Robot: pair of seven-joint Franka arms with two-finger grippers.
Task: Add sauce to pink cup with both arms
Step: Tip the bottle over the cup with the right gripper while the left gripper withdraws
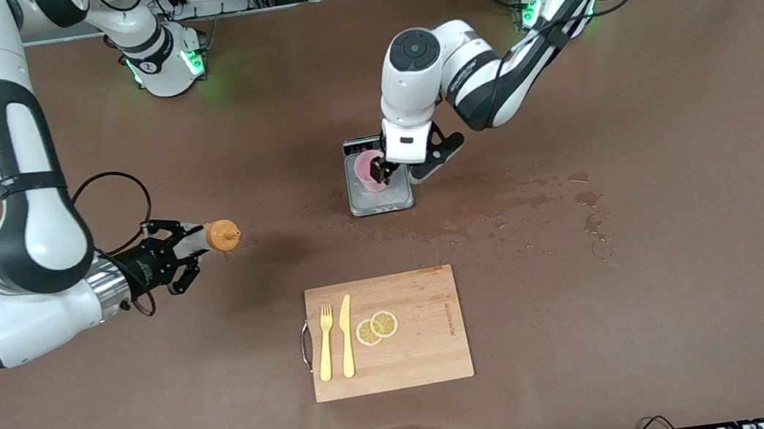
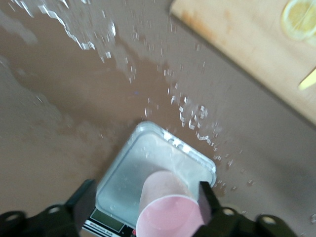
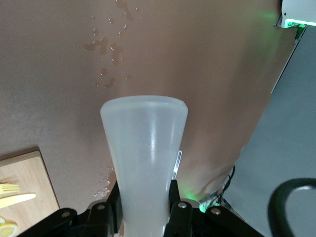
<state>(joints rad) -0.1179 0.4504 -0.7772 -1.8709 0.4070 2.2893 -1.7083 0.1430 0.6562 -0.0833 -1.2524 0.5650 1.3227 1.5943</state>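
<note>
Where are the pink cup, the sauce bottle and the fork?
pink cup (image 1: 368, 169), front view, inside wall.
sauce bottle (image 3: 144, 148), right wrist view, translucent body.
fork (image 1: 326, 344), front view, handle.

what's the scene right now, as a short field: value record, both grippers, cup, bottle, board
left gripper: open, fingers either side of the pink cup, one finger at its wall
pink cup: upright on the steel scale tray
right gripper: shut on the squeeze bottle, in the air toward the right arm's end of the table
squeeze bottle: lying sideways, orange nozzle cap aimed toward the cup, not over it
cutting board: nearer the front camera than the scale; holds fork, knife, two lemon slices
table: wet patches beside the scale
</note>
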